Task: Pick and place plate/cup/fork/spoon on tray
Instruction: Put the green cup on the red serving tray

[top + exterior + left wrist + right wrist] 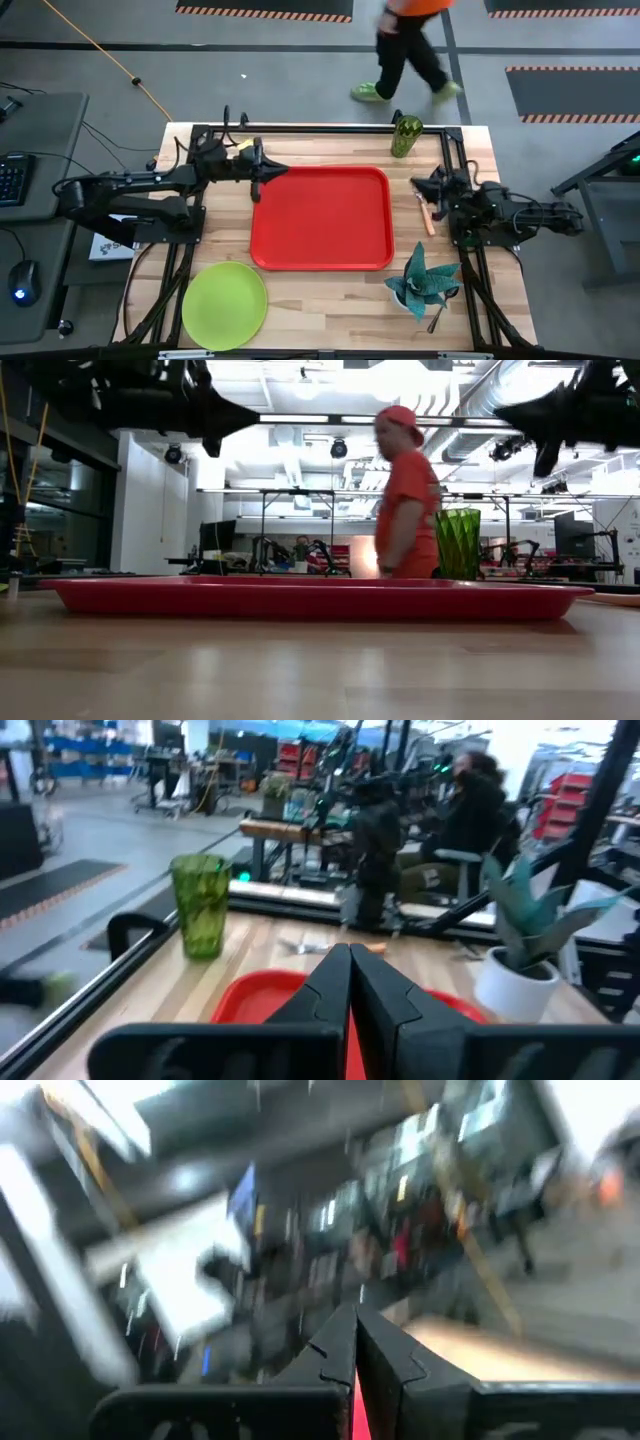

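The red tray [322, 218] lies in the middle of the table; it also shows in the low view [310, 598]. The lime-green plate [224, 305] lies flat at the near left. The green cup [406, 136] stands upright at the far side, right of the tray; it shows in the left wrist view too [201, 905]. The fork [427, 214] lies right of the tray, under my right arm. The spoon [437, 318] lies by the potted plant. My left gripper [256, 187] is shut and empty above the tray's far left corner. My right gripper [418, 184] is shut and empty above the fork's far end.
A teal spiky plant in a white pot [422, 281] stands at the near right. A person in an orange top [405, 45] walks past the table's far edge. Black frame rails [300, 129] run along the table's far side and both ends.
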